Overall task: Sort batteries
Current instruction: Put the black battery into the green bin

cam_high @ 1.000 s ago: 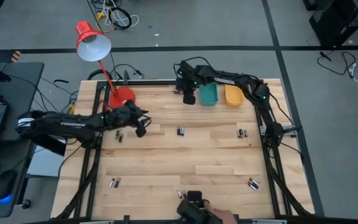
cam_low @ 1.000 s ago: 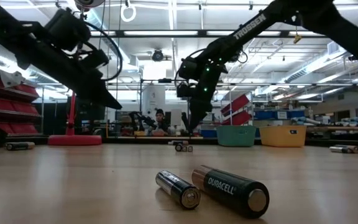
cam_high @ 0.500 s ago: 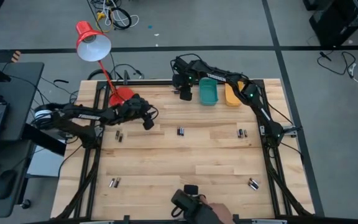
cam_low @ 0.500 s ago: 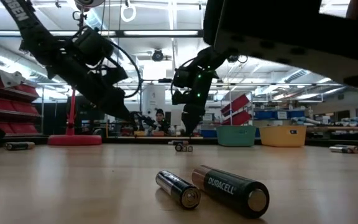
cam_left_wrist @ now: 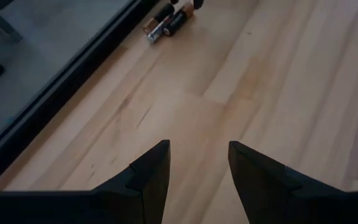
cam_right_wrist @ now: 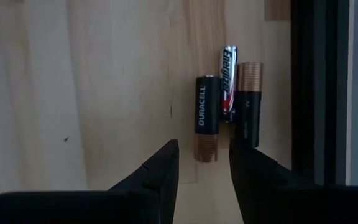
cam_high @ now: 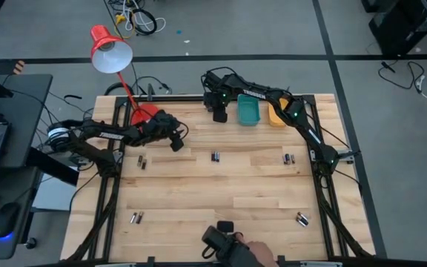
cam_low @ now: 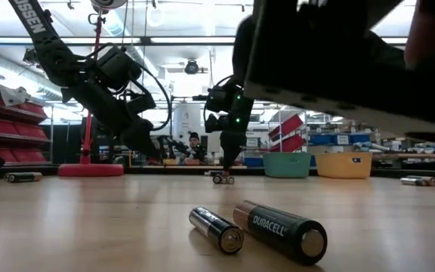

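Low view, DURACELL battery point(cam_low: 281, 230), TROSSEN arm point(cam_low: 47, 45)

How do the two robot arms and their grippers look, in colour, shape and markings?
Both arms are black and slender, built of jointed links with black cables alongside. The left arm carries white lettering. The right arm shows small green lights. The left gripper and right gripper each have two dark, wedge-shaped fingers.

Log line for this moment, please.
left gripper: open, empty, over bare table | right gripper: open, over three batteries at the far edge | bins: nothing visible inside
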You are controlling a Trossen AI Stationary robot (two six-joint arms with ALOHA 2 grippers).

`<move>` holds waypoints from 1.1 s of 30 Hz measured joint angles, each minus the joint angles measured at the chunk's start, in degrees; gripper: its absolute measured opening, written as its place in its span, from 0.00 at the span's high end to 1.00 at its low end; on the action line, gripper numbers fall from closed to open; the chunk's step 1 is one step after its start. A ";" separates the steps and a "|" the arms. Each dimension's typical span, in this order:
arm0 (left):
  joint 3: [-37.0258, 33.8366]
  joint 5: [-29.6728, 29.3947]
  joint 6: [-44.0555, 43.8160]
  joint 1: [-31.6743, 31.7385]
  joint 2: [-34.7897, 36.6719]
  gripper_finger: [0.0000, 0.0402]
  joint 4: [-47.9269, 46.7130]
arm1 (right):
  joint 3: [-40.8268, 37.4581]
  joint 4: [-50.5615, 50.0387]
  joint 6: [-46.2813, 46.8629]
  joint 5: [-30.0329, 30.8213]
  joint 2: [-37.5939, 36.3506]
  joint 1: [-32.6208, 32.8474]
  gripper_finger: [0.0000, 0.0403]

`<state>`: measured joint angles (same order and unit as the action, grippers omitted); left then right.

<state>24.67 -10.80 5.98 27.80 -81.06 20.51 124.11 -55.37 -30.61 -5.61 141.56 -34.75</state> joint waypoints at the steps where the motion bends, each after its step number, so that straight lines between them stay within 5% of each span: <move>1: 0.00 0.16 0.00 0.24 0.00 0.55 0.11 | 0.00 0.01 -0.02 0.02 0.00 -0.10 0.68; 33: -0.04 2.11 -0.15 0.45 0.02 0.55 3.98 | -0.54 0.01 -1.08 0.85 -0.01 0.49 0.68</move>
<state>24.62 -8.69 5.82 28.25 -81.03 24.49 123.57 -55.36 -31.69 -4.75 141.55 -34.26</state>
